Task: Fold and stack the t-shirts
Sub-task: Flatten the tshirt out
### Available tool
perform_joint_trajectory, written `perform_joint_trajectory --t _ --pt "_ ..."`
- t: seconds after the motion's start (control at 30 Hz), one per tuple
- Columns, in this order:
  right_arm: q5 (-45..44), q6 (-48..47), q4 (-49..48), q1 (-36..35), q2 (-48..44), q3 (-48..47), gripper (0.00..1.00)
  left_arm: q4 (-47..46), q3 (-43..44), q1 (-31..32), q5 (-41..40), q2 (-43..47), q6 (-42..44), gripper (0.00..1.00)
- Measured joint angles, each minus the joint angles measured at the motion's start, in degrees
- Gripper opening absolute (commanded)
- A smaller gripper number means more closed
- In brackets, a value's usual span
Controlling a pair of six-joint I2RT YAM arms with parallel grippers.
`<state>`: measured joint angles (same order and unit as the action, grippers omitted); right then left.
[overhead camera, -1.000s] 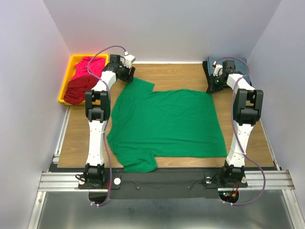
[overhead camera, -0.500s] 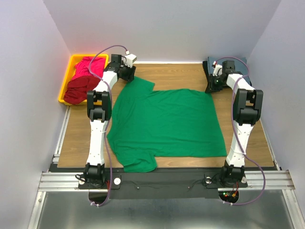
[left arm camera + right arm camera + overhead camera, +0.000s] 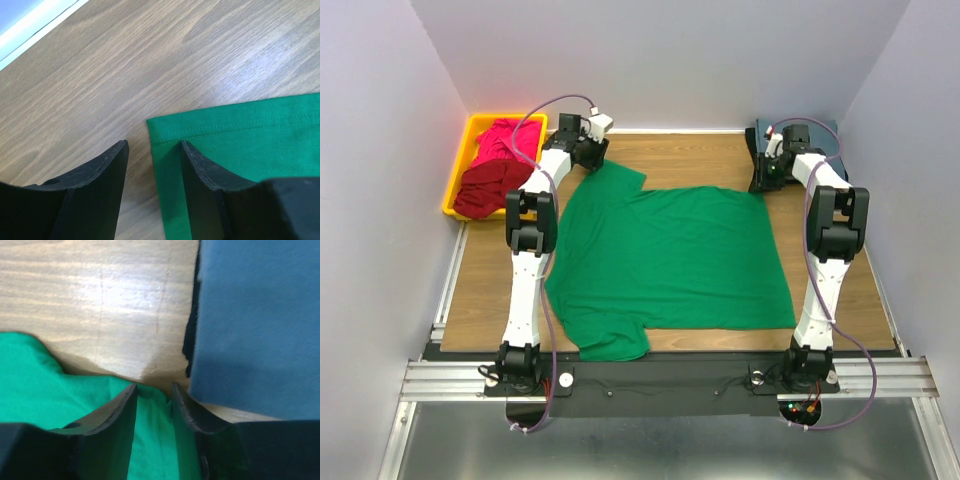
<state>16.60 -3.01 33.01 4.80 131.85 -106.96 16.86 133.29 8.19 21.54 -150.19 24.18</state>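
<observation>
— Green t-shirt [image 3: 670, 260] flat on the counter [image 3: 690, 155], length running left to right. Which arm is nearer?
— Both. Left jaws, parted, straddle its far sleeve corner [image 3: 150, 122]; right jaws stand narrowly apart at the hem corner [image 3: 150, 392], grip unclear.

No legible text, label or number anywhere

Table [image 3: 700, 150]: light wood.
Centre: green t-shirt [image 3: 670, 260] spread flat, sleeves at the left.
Far left corner: yellow bin [image 3: 460, 165].
Far right corner: folded blue-grey t-shirt [image 3: 255, 315] over black cloth [image 3: 188, 347].
</observation>
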Motion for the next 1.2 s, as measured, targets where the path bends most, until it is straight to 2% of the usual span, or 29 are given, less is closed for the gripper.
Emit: perform_joint_trajectory --t 0.07,0.1,0.13,0.2,0.3,0.5,1.0,1.13,1.2 --pt "-0.6 0.2 -0.1 0.0 0.2 -0.3 0.26 0.0 0.1 0.3 -0.3 0.0 0.5 0.41" --pt "-0.9 0.3 -0.1 0.0 0.3 -0.3 0.24 0.1 0.2 0.5 -0.5 -0.1 0.7 0.34" --pt "-1.2 0.3 -0.1 0.0 0.3 -0.3 0.22 0.1 0.3 0.6 -0.6 -0.1 0.8 0.33" --pt "-1.4 0.2 -0.1 0.0 0.3 -0.3 0.22 0.0 0.3 0.8 -0.8 -0.1 1.2 0.29" --pt "-1.8 0.2 -0.1 0.0 0.3 -0.3 0.31 0.0 0.3 1.1 -1.0 -0.1 1.4 0.24" --pt "-3.7 -0.2 -0.8 -0.3 -0.8 1.0 0.38 0.0 0.3 1.1 -1.0 -0.1 1.5 0.24" --pt "-9.1 -0.6 -1.0 -0.3 -2.1 2.1 0.41 0.0 0.3 1.1 -1.1 -0.2 1.5 0.24" --pt "-8.5 -0.6 -1.0 -0.3 -2.1 2.1 0.37 0.0 0.3 1.1 -1.1 -0.2 1.5 0.24" --pt "-8.0 -0.6 -1.0 -0.3 -2.1 2.1 0.29 0.0 0.3 1.1 -1.1 -0.2 1.5 0.23"
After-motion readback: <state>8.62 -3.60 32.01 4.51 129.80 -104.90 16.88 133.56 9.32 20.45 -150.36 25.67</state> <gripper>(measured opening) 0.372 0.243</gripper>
